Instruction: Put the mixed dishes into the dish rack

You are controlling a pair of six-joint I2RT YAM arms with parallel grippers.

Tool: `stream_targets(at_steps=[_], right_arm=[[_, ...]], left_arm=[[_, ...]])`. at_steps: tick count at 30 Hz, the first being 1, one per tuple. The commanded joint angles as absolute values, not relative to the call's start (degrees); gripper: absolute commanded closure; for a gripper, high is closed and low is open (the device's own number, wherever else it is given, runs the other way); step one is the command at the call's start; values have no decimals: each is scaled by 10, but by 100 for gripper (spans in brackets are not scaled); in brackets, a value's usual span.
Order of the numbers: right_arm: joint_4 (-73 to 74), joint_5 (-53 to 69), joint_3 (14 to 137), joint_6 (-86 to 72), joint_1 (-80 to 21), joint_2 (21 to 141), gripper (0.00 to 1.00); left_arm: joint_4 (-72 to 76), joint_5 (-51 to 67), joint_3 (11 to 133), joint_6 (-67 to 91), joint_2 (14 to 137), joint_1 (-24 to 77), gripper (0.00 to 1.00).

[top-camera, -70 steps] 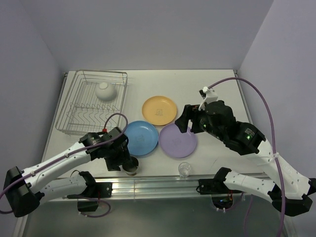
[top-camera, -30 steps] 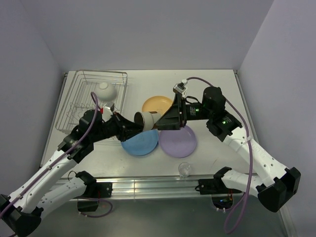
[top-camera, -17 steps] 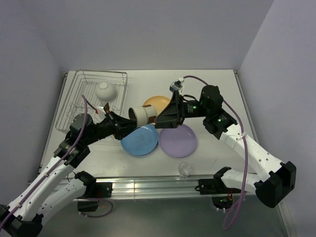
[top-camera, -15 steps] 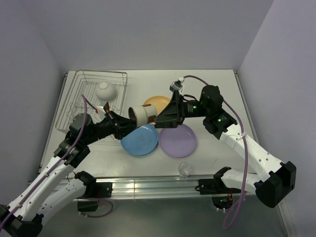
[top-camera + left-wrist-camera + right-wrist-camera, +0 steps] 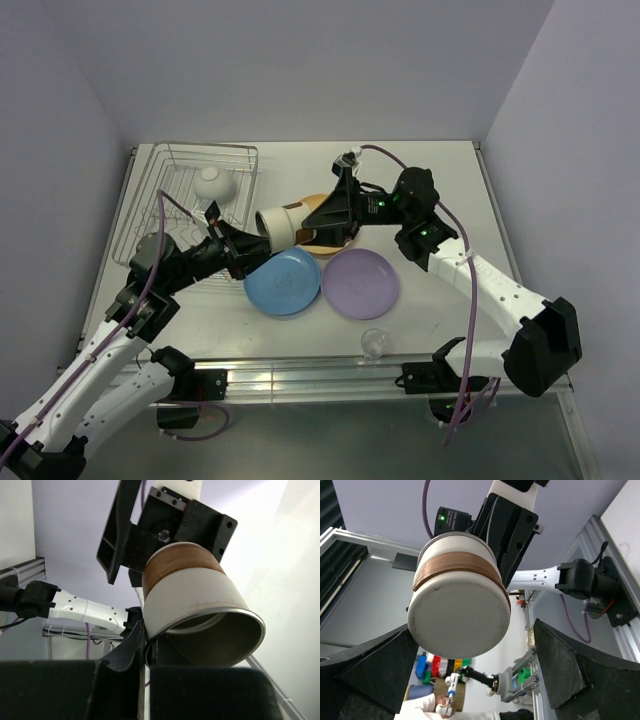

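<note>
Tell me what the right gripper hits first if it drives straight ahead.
The base of the cup, held by the left gripper, faces the right gripper dead ahead between its open fingers. The gap looks small, but depth is unclear.

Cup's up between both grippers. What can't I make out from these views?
Yellow plate: top view, mostly under the cup and right gripper.
Right fingers touching the cup or not: right wrist view, unclear.
Rack near edge: top view, behind the left arm.
Glass: top view, too small to tell which way up.
</note>
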State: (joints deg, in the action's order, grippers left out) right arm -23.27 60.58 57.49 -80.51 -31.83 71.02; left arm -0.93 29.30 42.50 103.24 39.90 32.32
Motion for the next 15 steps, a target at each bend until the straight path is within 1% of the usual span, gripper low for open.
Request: stream_targets(at_steps=[1,3,6,8,10,11,12,13,14,15], right_arm=[[-305,600,590,-837,-316,724,1],[-327,597,593,-848,-316,736,2],[-361,592,599,-873,-316,748,7],[-381,592,599,-887,-317,752,12],[-406,591,602,-903,-319,760,26],[-413,593,604,-908,-323,764,32],[-420,595,611,-913,-325,772,52],[-426,595,615,-917,-326,777,70],[-419,594,622,-913,-329,781,91],[-404,594,640,-903,-330,793,100]], left_arm=[[54,308,431,1055,382,321,100],[55,308,427,1058,380,322,100],[60,313,419,1062,376,321,100],[69,315,409,1070,376,322,100],[77,316,401,1073,379,321,100],[80,318,399,1073,380,320,100],[85,318,396,1075,381,319,100],[86,317,391,1079,383,319,99],[84,315,389,1079,382,319,77],[79,310,388,1079,381,318,59]])
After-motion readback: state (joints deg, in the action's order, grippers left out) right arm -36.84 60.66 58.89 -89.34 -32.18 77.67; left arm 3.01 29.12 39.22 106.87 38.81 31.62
